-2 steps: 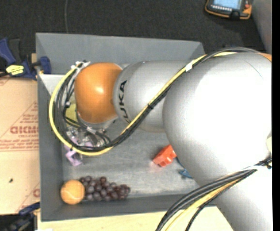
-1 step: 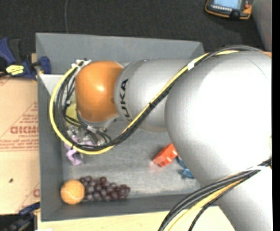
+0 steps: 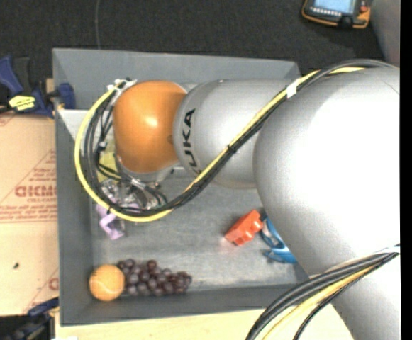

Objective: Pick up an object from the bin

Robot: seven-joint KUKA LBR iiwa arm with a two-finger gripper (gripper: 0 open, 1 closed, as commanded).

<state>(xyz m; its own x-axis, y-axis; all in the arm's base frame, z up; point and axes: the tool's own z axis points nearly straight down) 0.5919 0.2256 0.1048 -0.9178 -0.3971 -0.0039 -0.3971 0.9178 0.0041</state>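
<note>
**Bin pick: gripper low over the left side of the bin**

Contents: the grey metal bin (image 3: 191, 66) holds a few things, spread apart. Along the near wall, an orange ball (image 3: 106, 283) lies in the left corner, touching a bunch of dark purple grapes (image 3: 152, 277) to its right. Right of centre, an orange-red blocky piece (image 3: 245, 229) sits just beside a blue piece (image 3: 275, 248), which the arm (image 3: 319, 176) partly hides. At the left, a small lilac piece (image 3: 110, 223) lies on the bin floor. Something pale yellow (image 3: 108, 167) shows behind the cables (kind not identifiable).

Tool: the gripper (image 3: 131, 193) hangs below the orange wrist cover (image 3: 145, 126), ringed by black and yellow cables (image 3: 88, 154). It is just above and to the right of the lilac piece. How far it is open cannot be told, nor whether it touches that piece.

Surroundings: the bin stands on light brown cardboard (image 3: 191, 13). A handheld unit (image 3: 335, 6) with a screen and orange casing lies beyond the bin's far right corner.
</note>
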